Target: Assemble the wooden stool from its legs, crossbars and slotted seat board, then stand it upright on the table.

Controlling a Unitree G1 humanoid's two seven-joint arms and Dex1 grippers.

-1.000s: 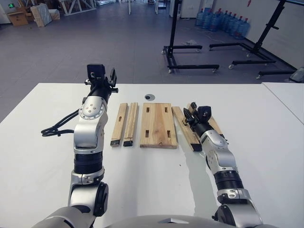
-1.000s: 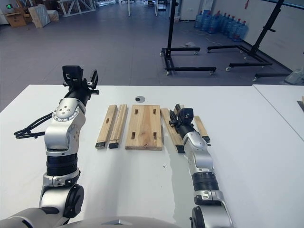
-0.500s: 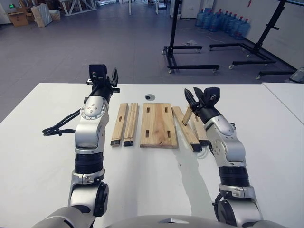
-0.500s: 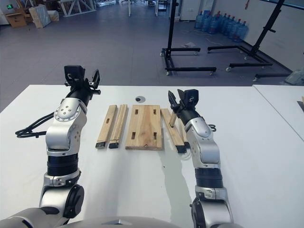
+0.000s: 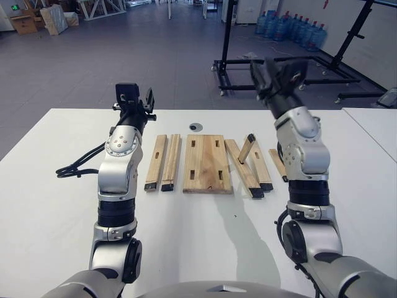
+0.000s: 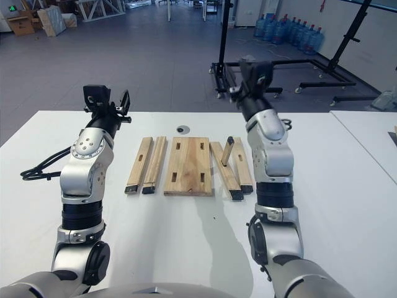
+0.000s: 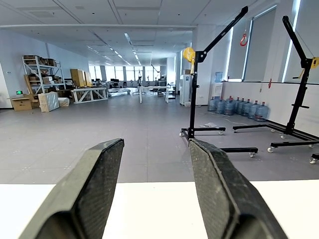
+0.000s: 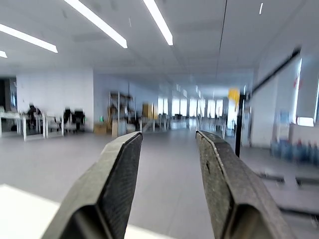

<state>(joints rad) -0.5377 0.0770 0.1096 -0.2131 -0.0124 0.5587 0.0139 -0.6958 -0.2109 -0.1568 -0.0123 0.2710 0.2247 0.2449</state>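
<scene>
The slotted seat board [image 5: 207, 163] lies flat mid-table. Left of it, two slotted wooden bars [image 5: 156, 162] [image 5: 170, 162] lie side by side. On its right lie a long bar [image 5: 242, 168], a second bar [image 5: 262, 169] and a short piece [image 5: 278, 164]. One short bar [image 5: 247, 149] leans tilted, its dark-capped end up, standing up from the long bar's slot. My left gripper [image 5: 138, 99] stands open above the table's far edge, left of the bars, with nothing between its fingers [image 7: 89, 199]. My right gripper [image 5: 279, 67] is open and raised high above the right-hand pieces, holding nothing.
A black cable [image 5: 74, 167] trails over the table's left part. A round grommet hole [image 5: 195, 126] sits behind the seat board. Black wheeled stands [image 5: 248, 68] are on the floor beyond the table. A second table's corner [image 5: 378, 124] is at the right.
My right gripper rose from the right-hand bars, left one short bar standing in the long bar and swung up high. That bar now leans tilted. The left arm stayed put.
</scene>
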